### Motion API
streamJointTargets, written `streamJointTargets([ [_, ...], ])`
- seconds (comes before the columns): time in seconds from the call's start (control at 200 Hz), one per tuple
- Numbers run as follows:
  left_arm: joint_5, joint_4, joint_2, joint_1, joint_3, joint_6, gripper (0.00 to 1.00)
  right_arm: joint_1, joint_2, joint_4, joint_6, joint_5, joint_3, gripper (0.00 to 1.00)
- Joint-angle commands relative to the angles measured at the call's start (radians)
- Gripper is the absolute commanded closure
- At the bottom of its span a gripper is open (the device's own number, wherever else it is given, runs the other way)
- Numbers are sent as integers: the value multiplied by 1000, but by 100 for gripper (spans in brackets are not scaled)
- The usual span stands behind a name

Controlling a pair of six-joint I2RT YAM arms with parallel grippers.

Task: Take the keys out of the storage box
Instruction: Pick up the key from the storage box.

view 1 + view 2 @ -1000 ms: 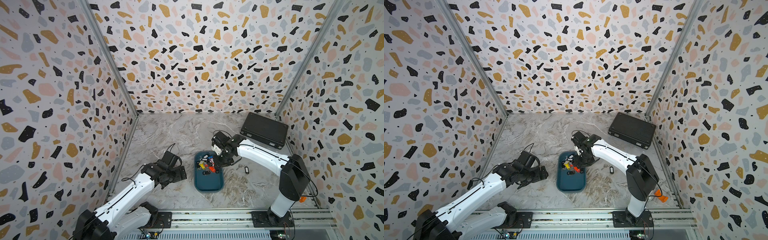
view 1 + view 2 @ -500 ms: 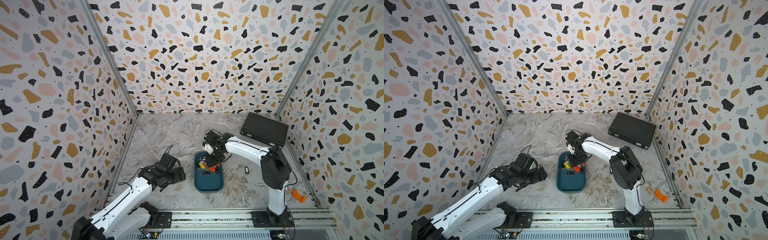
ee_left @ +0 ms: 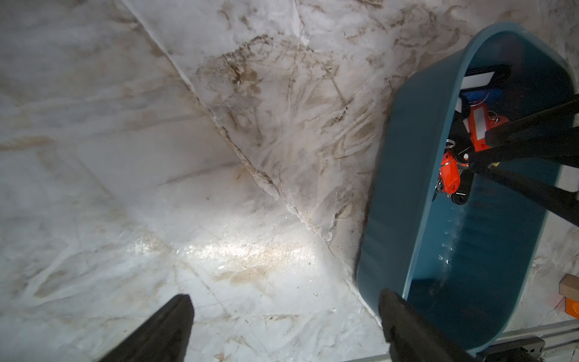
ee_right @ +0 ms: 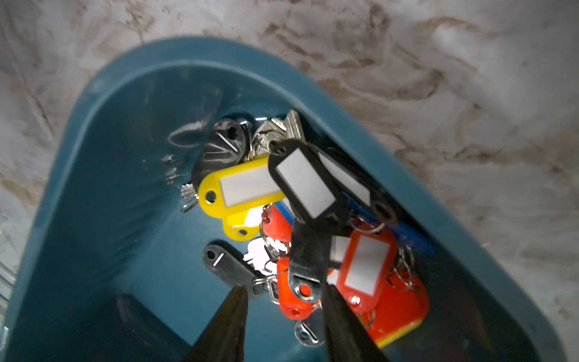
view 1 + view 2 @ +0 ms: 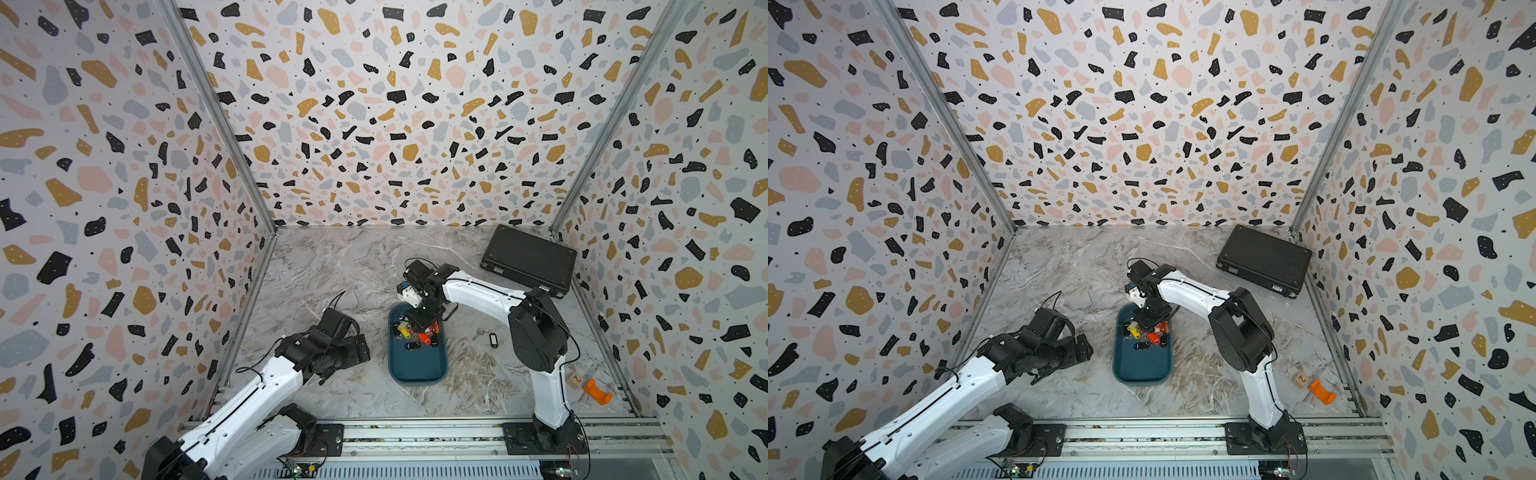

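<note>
Many keys (image 4: 305,188) are lying in a jumbled heap inside the storage box (image 4: 125,78), all crowding at one end of the box while the other end is showing bare blue floor; one more key with a black tag (image 5: 489,337) is lying outside the box, near its long side. The right gripper (image 4: 283,290) is reaching down into the box right over the heap; its two fingers are standing partly apart with the end of a red tag (image 4: 293,296) and a black tag between them, and they are not looking squeezed shut on anything yet. The left gripper (image 3: 285,294) is waiting outside the box, beside the other long side, with its fingers spread wide and nothing between them. I am guessing the keys are being small, light and hard; the plastic tags are looking smooth and may be slipping; the thin rings are looking hooked through one another, so pulling one may be dragging others along. I am thinking the best place to be pinching is a flat tag across its two wide faces, since the rings and key blades are too thin to be holding well.
</note>
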Motion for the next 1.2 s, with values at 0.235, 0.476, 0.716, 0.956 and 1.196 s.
streamJointTargets([
  [0.235,-12,6,-12,12,-24,-8,3,8,-2,35,-23,-5,17,60],
  [0.476,-7,10,-8,14,-27,-7,3,26,20,40,-24,-10,30,65],
  [0.716,-4,14,-6,15,-27,-5,3,44,39,42,-18,-10,33,68],
  [0.956,-3,10,-9,15,-29,-7,3,51,58,39,-14,21,34,68],
  [1.196,0,11,-8,15,-32,-8,3,50,54,36,2,52,34,88],
])
